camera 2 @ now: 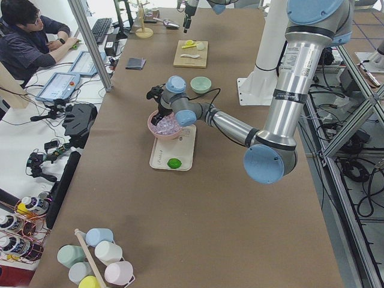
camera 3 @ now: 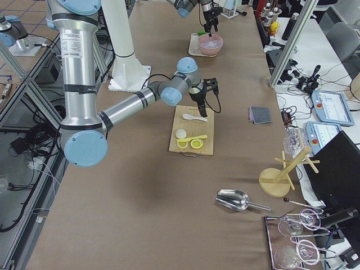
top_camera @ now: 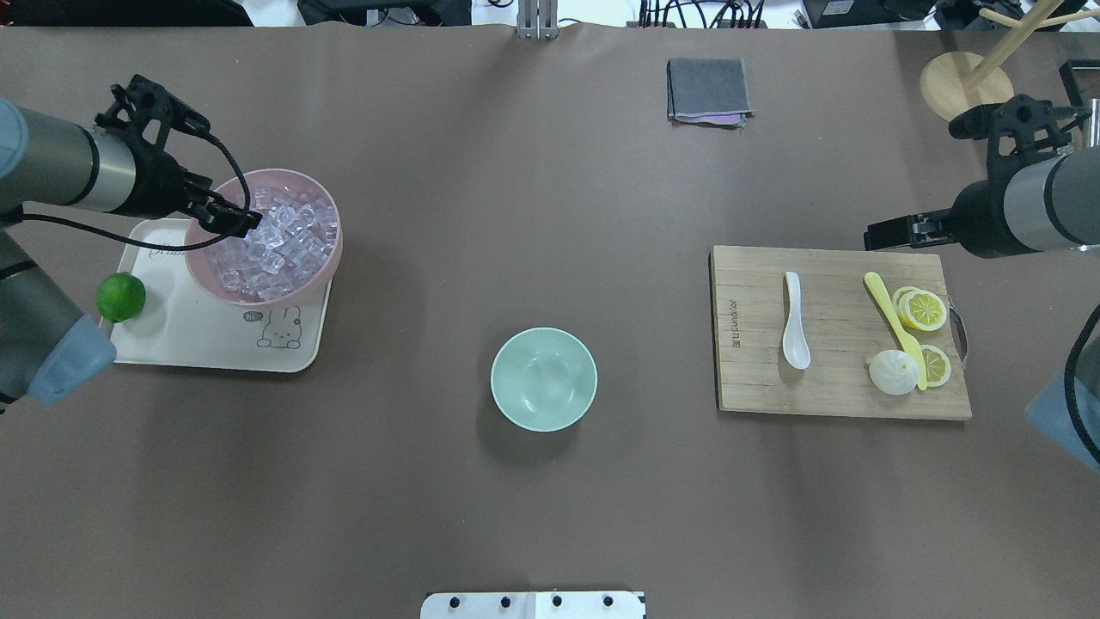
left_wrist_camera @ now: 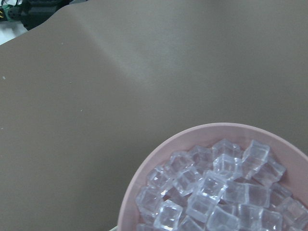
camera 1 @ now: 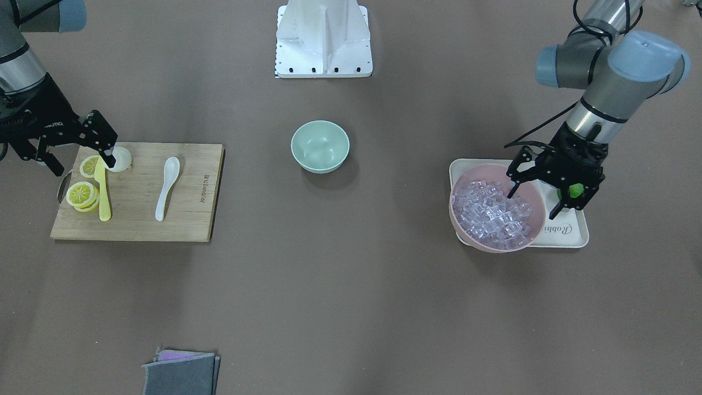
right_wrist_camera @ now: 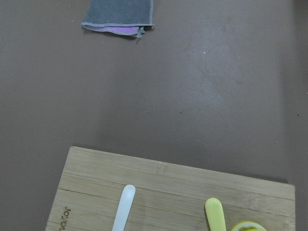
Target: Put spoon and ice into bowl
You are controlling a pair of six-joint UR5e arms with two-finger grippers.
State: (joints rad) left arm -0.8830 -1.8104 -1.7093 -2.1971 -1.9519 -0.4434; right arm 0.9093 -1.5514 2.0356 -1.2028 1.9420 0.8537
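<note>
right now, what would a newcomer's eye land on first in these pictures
The pink bowl heaped with ice, on the tray at the robot's left, with the left gripper open over it. Then the empty mint-green bowl at mid-table, and the wooden board at the robot's right carrying the white spoon, a yellow knife and lemon slices.

White spoon (top_camera: 796, 323) flat on board (top_camera: 756, 378); ice (top_camera: 277, 242) piled; green bowl (top_camera: 544, 379) upright.
</note>
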